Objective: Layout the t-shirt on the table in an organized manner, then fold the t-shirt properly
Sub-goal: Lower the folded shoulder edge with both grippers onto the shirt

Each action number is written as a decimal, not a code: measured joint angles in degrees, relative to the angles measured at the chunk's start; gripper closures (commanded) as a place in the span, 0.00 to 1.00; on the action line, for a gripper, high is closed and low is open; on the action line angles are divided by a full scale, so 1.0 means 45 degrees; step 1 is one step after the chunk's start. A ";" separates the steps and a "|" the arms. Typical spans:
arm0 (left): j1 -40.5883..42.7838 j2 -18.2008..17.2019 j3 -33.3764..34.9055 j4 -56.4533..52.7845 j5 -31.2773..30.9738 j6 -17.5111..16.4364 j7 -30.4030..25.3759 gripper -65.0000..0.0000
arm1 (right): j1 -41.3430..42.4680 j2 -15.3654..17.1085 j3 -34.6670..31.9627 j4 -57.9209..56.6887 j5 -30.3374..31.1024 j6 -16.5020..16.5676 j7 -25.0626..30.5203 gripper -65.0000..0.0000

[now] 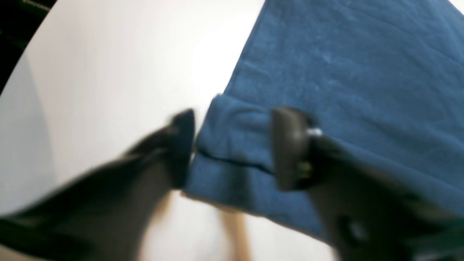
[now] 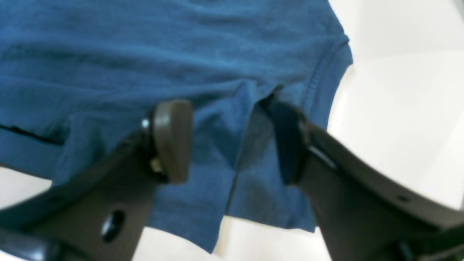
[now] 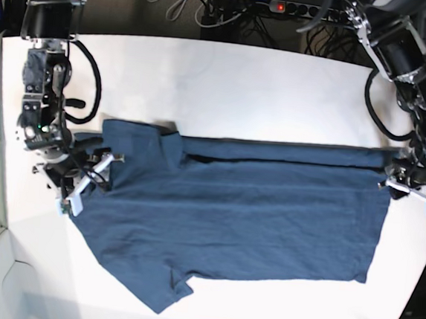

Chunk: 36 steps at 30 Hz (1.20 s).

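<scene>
With the dark navy-blue cotton t-shirt (image 3: 253,208) spread lengthwise on the plain white table (image 3: 242,87), both the left gripper (image 1: 232,148) and right gripper (image 2: 232,141) stand parted, released, and should withdraw straight without dragging the 2 freed edges.

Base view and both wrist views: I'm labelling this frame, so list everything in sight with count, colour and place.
t-shirt: one, dark blue, spread across the middle of the table, top edge folded over.
table: one, white, under the t-shirt.
cables: several, dark, behind the table's far edge.
power strip: one, dark with a red light, behind the table.
right claw: one, dark, open over the sleeve end.
left claw: one, dark, open astride the hem corner.
</scene>
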 measured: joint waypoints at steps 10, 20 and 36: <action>0.1025 0.0044 -0.0092 0.1729 -0.0291 -0.0024 -0.0034 0.11 | -0.1666 0.0340 0.0379 0.1239 0.0044 0.0024 0.0083 0.41; 0.1817 -0.0112 -0.0092 -0.0330 -0.1073 0.0000 -0.1321 0.11 | -0.2414 0.0282 0.1151 0.1603 0.0034 0.0019 0.0121 0.41; 0.2142 -0.0141 -0.0092 -0.0952 -0.1073 0.0005 -0.1681 0.11 | -0.2487 0.0282 0.1151 0.1608 0.0034 0.0019 0.0126 0.41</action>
